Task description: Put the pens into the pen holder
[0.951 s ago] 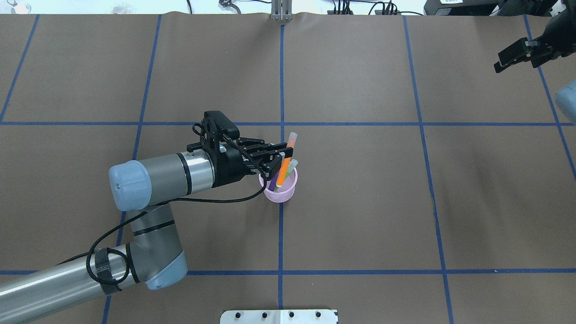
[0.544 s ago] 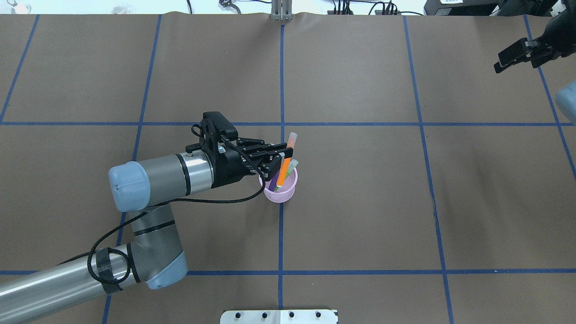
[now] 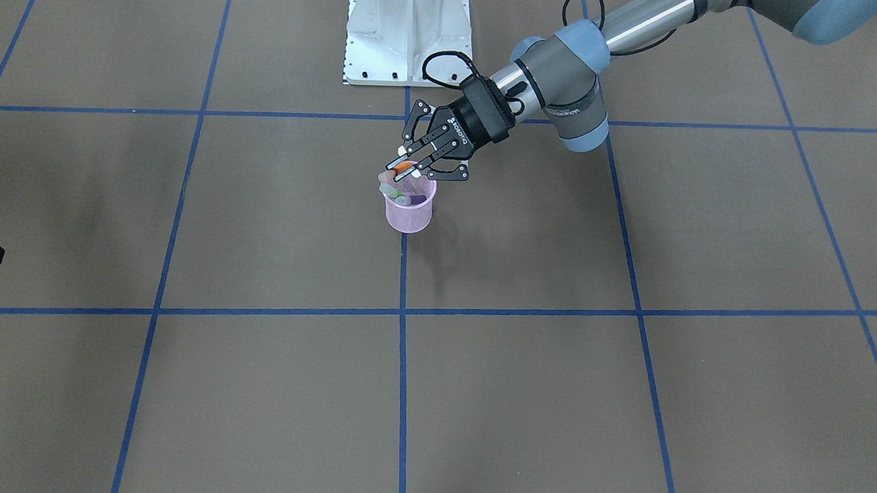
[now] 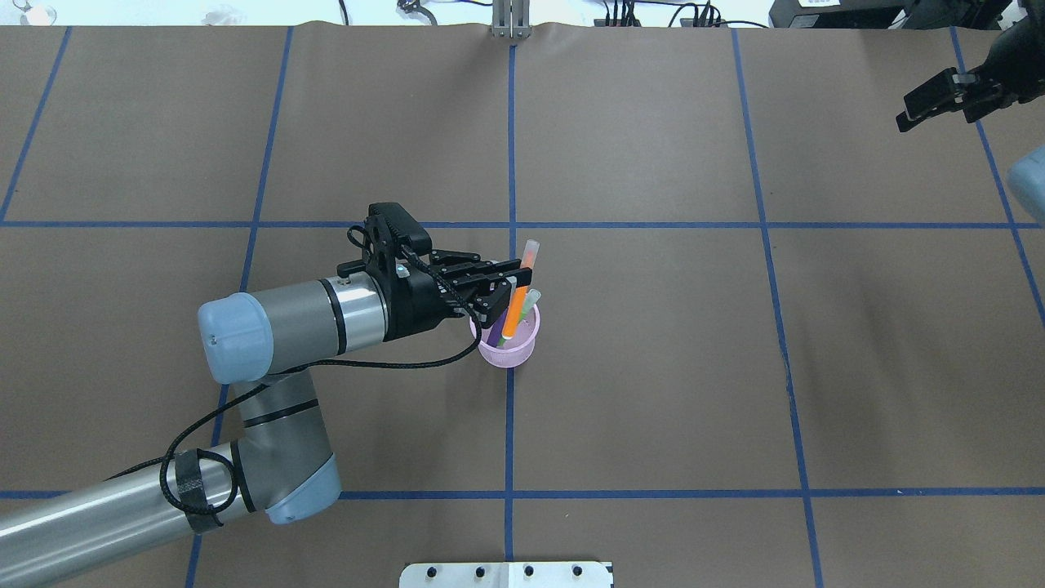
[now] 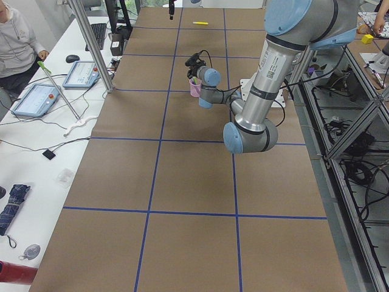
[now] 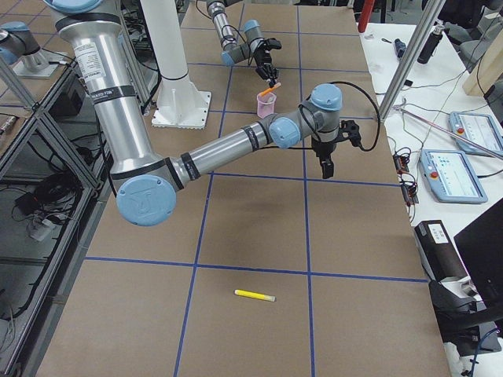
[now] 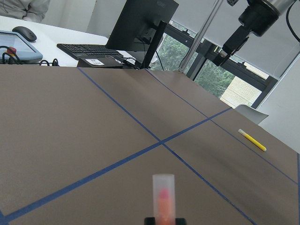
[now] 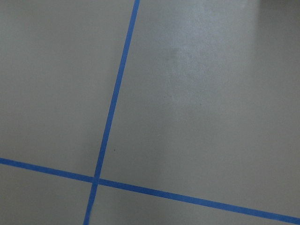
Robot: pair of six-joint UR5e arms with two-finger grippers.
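The left gripper is pinched shut on the orange pen, holding it about halfway up. The pen leans a bit, with its bottom end already inside the pen holder and its pale cap sticking up high. The purple pen and the green pen are in the cup too, leaning on the rim.

The job now, I think, is to let go. It is best to go a little lower first, so the pen drops only a short way and does not bounce out. The fingers should open slowly and not bump the cup (it is light wire and could tip over). Then the gripper should go straight up.

The yellow pen lies alone on the table, well away from the cup. The right gripper hangs far off by the table edge. It is open.
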